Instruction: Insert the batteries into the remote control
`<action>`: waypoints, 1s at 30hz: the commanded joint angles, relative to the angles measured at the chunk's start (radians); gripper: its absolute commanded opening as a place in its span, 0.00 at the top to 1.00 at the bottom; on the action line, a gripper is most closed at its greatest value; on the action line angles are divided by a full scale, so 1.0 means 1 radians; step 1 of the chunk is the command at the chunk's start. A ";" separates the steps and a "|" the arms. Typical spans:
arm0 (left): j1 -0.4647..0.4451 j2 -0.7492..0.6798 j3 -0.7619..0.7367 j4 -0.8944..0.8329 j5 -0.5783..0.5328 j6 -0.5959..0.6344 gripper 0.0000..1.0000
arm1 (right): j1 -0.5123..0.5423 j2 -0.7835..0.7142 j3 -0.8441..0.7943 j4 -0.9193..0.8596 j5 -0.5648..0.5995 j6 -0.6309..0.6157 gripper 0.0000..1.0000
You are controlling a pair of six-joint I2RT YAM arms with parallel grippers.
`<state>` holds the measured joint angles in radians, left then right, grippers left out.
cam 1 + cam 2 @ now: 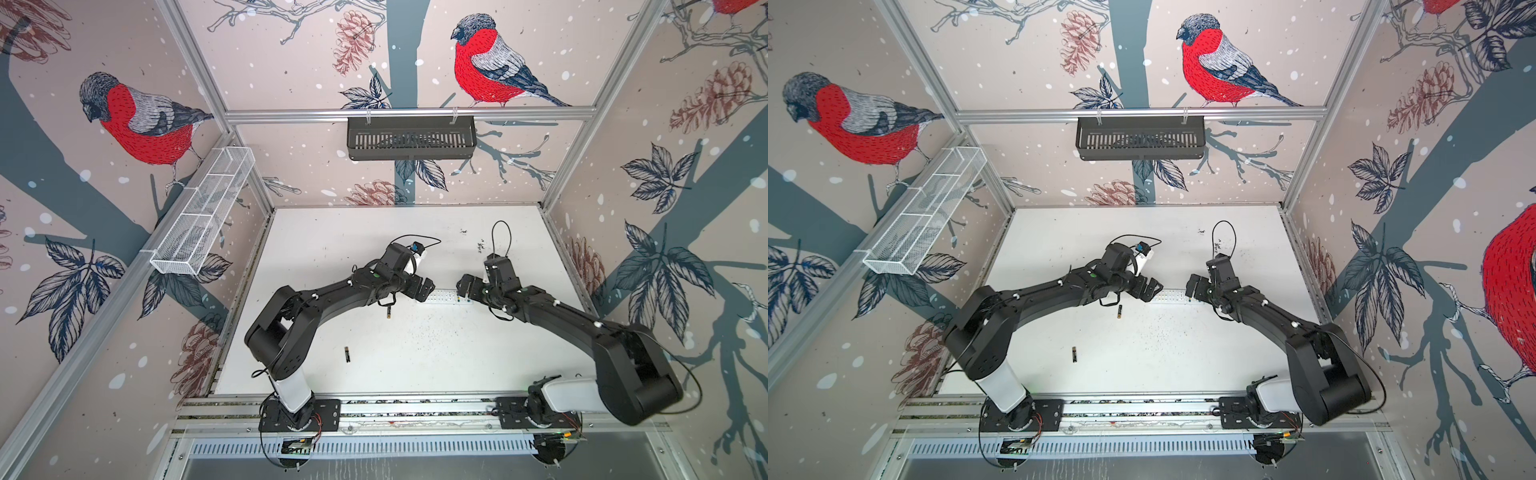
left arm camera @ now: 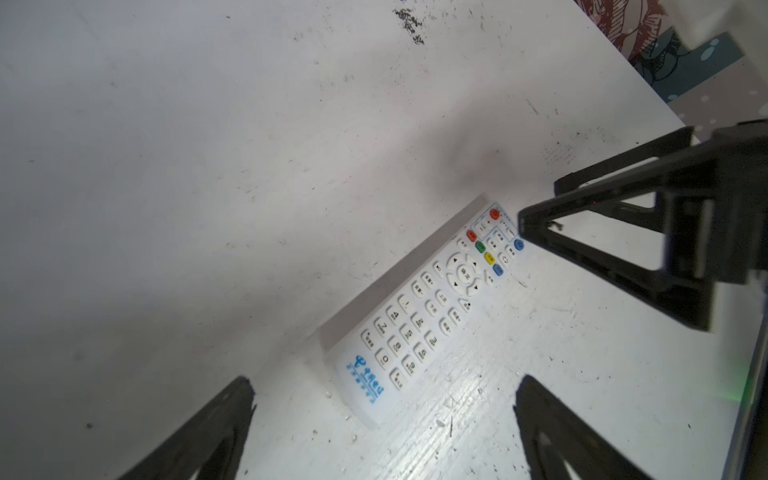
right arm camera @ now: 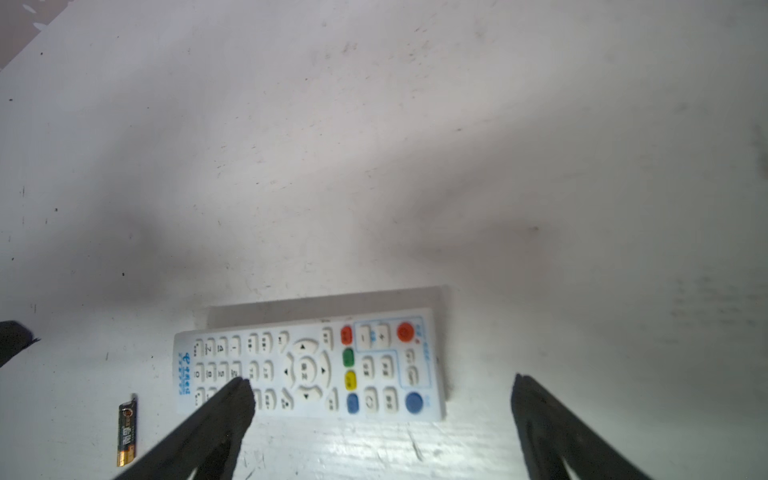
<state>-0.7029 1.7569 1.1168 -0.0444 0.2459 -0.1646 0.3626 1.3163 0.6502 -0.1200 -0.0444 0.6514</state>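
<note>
Approach step: left claw (image 2: 384, 384) and right claw (image 3: 382, 382) are spread. The remote (image 1: 444, 297) lies buttons-up between them, seemingly untouched. Next, it should be gripped and turned over.

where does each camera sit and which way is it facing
Both top views: high above the arm bases, looking down at the table; both arms, left end effector, right end effector show.
Left wrist: behind the left end effector, facing the remote control; its open jaws and the right end effector show.
Right wrist: behind the right end effector, facing the remote control and one battery; its open jaws show.
Shared: all four see the remote control.
</note>
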 commanded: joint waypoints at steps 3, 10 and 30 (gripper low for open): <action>0.010 0.100 0.057 0.046 0.135 -0.005 0.02 | -0.031 -0.164 -0.055 -0.098 0.052 -0.043 0.01; 0.011 0.160 0.013 0.116 0.183 -0.042 0.02 | -0.084 -0.322 -0.075 -0.191 0.075 -0.083 0.00; -0.172 0.155 0.031 -0.042 -0.021 -0.067 0.02 | -0.172 -0.459 -0.090 -0.192 0.057 -0.106 0.01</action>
<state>-0.8749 1.8904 1.0969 -0.0250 0.3840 -0.2546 0.1928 0.8627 0.5579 -0.3119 -0.0006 0.5468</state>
